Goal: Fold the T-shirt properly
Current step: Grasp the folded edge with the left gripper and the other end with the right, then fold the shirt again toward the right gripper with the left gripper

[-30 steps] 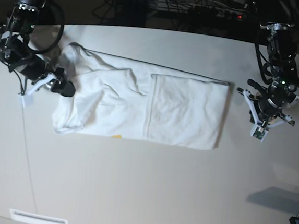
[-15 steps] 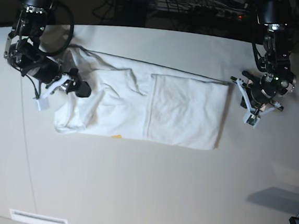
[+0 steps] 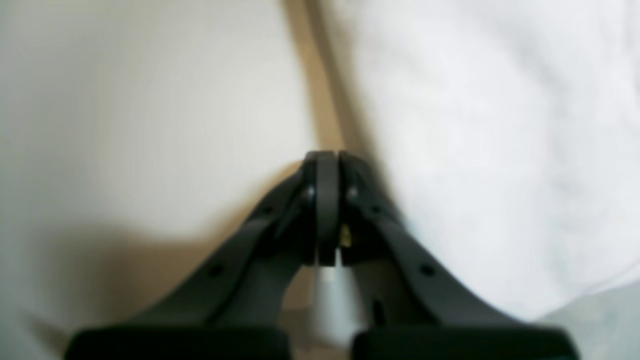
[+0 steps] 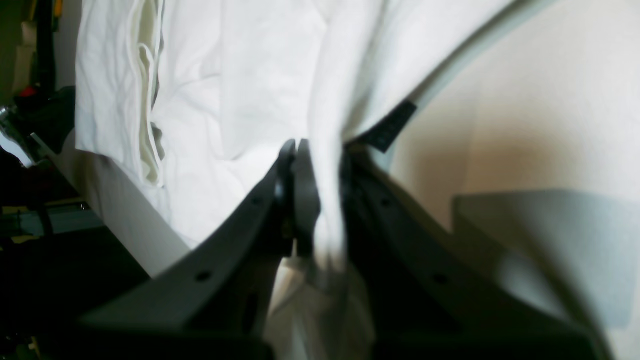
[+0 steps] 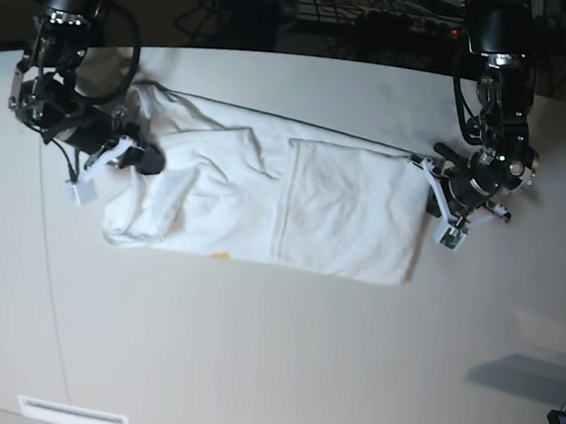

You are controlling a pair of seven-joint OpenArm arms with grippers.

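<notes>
Pinching T-shirt (image 4: 250, 100) fold: right hand (image 4: 320, 165), seen only from wrist; left hand (image 3: 327, 165) pressed together, empty.

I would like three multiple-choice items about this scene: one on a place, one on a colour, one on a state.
1. The left gripper is
A. at the T-shirt's edge
B. under the table
C. on the shirt's middle

2. The shirt's upper side is mostly
A. blue
B. white
C. black

3. The right gripper is
A. wide open
B. shut on nothing
C. shut on cloth

Key: 1 A, the base view shows it at the shirt's end; 2 B, white cloth in every view; 3 C, the right wrist view shows a white fold between its jaws.
</notes>
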